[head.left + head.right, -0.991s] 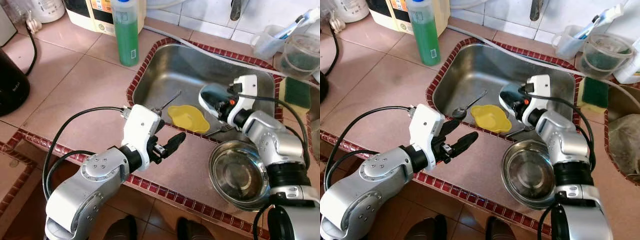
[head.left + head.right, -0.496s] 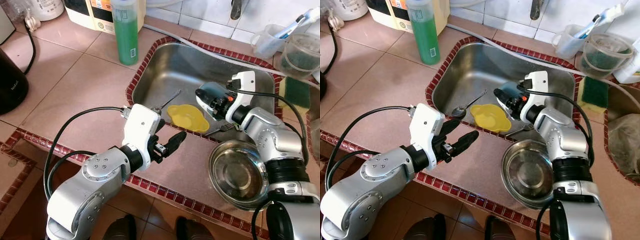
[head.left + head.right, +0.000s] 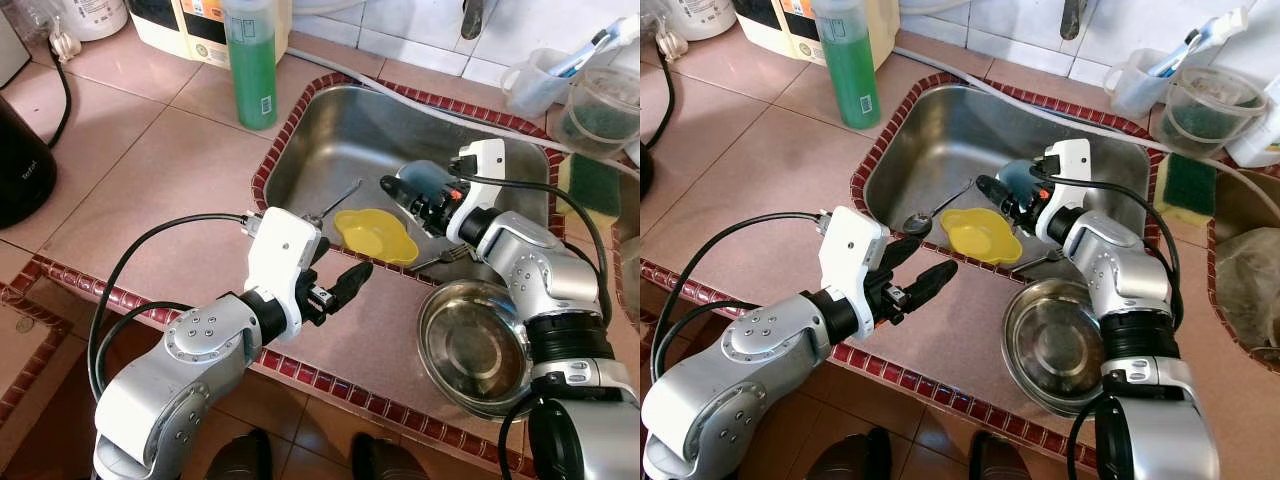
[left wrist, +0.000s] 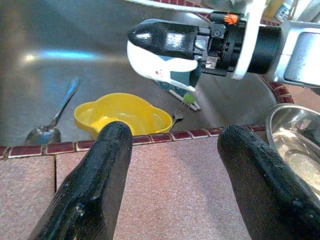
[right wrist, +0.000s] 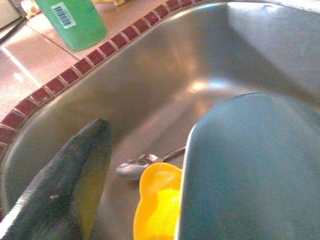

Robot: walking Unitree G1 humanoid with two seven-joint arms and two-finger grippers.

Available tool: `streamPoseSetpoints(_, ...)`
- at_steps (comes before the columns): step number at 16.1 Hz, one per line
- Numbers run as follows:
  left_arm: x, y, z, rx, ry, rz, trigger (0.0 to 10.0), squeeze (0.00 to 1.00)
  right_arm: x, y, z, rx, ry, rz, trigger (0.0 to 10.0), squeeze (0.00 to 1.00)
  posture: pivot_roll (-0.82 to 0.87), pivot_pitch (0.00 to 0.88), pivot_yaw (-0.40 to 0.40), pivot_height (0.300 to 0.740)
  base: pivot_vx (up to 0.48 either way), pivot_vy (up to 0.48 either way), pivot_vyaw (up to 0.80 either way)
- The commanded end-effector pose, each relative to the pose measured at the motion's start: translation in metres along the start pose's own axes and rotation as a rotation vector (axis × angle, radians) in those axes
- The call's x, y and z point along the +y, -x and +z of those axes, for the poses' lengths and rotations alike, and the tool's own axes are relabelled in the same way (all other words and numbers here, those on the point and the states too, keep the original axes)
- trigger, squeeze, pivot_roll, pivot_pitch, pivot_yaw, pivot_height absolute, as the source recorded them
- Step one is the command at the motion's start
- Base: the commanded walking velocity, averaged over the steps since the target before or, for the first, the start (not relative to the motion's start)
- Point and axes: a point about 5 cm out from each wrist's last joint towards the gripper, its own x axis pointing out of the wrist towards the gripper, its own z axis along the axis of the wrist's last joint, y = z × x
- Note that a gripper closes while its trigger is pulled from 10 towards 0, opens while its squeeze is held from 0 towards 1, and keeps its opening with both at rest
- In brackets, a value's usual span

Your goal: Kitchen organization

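My right gripper [image 3: 412, 196] is open at a teal-and-white bowl [image 3: 422, 178], tilted above the steel sink [image 3: 340, 130]. In the right wrist view the bowl [image 5: 255, 170] sits apart from one black finger [image 5: 65, 185]. On the sink floor lie a yellow dish [image 3: 375, 235], a spoon [image 3: 335, 205] and a fork [image 3: 445, 260]. A steel bowl [image 3: 478, 348] rests on the counter by the sink's near right corner. My left gripper [image 3: 340, 262] hovers open over the tiled counter just in front of the sink, its fingers [image 4: 100, 165] pointing at the yellow dish [image 4: 122, 112].
A green soap bottle [image 3: 250, 65] stands on the counter left of the sink. A sponge [image 3: 592, 185] and plastic containers [image 3: 600, 105] sit at the right. A black kettle [image 3: 20, 165] with its cord is at the far left. The counter's front edge runs below my left arm.
My right gripper has moved slightly leftward over the sink, closer to the yellow dish. The left arm has stayed still.
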Motion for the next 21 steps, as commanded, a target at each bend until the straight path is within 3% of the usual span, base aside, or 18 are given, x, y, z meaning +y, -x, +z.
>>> streamPoseSetpoints(1, -0.004, 0.0, 0.002, -0.01, -0.002, -0.019, 10.0, 0.0, 0.0, -0.001, 0.004, -0.013, -0.001, 0.005, 10.0, 1.0, 0.01, 0.249, -0.07, 0.74, 0.0, 0.0, 0.0)
streamPoseSetpoints(8, -0.004, 0.0, 0.002, -0.013, 0.002, -0.011, 10.0, 0.0, -0.006, -0.004, 0.003, 0.001, -0.057, -0.06, 10.0, 1.0, 0.02, 0.246, -0.073, 0.74, 0.0, 0.0, 0.0)
streamPoseSetpoints(9, -0.004, -0.001, 0.002, -0.014, 0.002, -0.01, 10.0, 0.0, -0.009, -0.005, -0.005, 0.075, -0.019, -0.092, 10.0, 1.0, 0.01, 0.246, -0.074, 0.74, 0.0, 0.0, 0.0)
streamPoseSetpoints(10, -0.004, -0.001, 0.002, -0.015, 0.002, -0.01, 10.0, 0.0, -0.002, -0.003, -0.012, 0.125, 0.033, 0.015, 10.0, 1.0, 0.02, 0.248, -0.073, 0.74, 0.0, 0.0, 0.0)
streamPoseSetpoints(11, -0.004, -0.001, 0.002, -0.015, 0.001, -0.01, 10.0, 0.0, -0.011, -0.003, -0.006, 0.081, 0.051, -0.086, 10.0, 0.0, 0.02, 0.248, -0.074, 0.74, 0.0, 0.0, 0.0)
streamPoseSetpoints(13, -0.004, -0.001, 0.002, -0.015, 0.003, -0.007, 10.0, 0.0, -0.033, 0.001, -0.006, 0.073, -0.095, -0.273, 10.0, 0.0, 0.01, 0.254, -0.075, 0.74, 0.0, 0.0, 0.0)
streamPoseSetpoints(14, -0.003, -0.001, 0.001, -0.016, 0.006, -0.003, 10.0, 0.0, -0.027, 0.004, -0.018, 0.166, -0.037, -0.175, 10.0, 0.0, 0.01, 0.256, -0.075, 0.74, 0.0, 0.0, 0.0)
streamPoseSetpoints(15, -0.003, -0.001, 0.001, -0.016, 0.006, -0.002, 10.0, 0.0, -0.024, 0.004, -0.02, 0.174, -0.014, -0.147, 10.0, 0.0, 0.01, 0.258, -0.074, 0.74, 0.0, 0.0, 0.0)
streamPoseSetpoints(17, -0.002, -0.002, 0.003, -0.02, 0.008, 0.001, 10.0, 0.0, -0.039, 0.008, -0.018, 0.175, 0.005, -0.295, 10.0, 0.0, 0.01, 0.258, -0.071, 0.74, 0.0, 0.0, 0.0)
streamPoseSetpoints(18, -0.002, -0.003, 0.003, -0.02, 0.006, 0.0, 10.0, 0.0, -0.03, 0.007, -0.018, 0.171, -0.014, -0.187, 10.0, 0.0, 0.01, 0.259, -0.069, 0.74, 0.0, 0.0, 0.0)
streamPoseSetpoints(20, -0.001, -0.003, 0.003, -0.02, 0.006, -0.001, 10.0, 0.0, -0.041, 0.01, -0.02, 0.192, 0.002, -0.314, 10.0, 0.0, 0.01, 0.258, -0.067, 0.74, 0.0, 0.0, 0.0)
streamPoseSetpoints(21, -0.001, -0.003, 0.003, -0.019, 0.003, -0.002, 10.0, 0.0, -0.04, 0.012, -0.025, 0.216, -0.029, -0.271, 10.0, 0.0, 0.01, 0.254, -0.058, 0.74, 0.0, 0.0, 0.0)
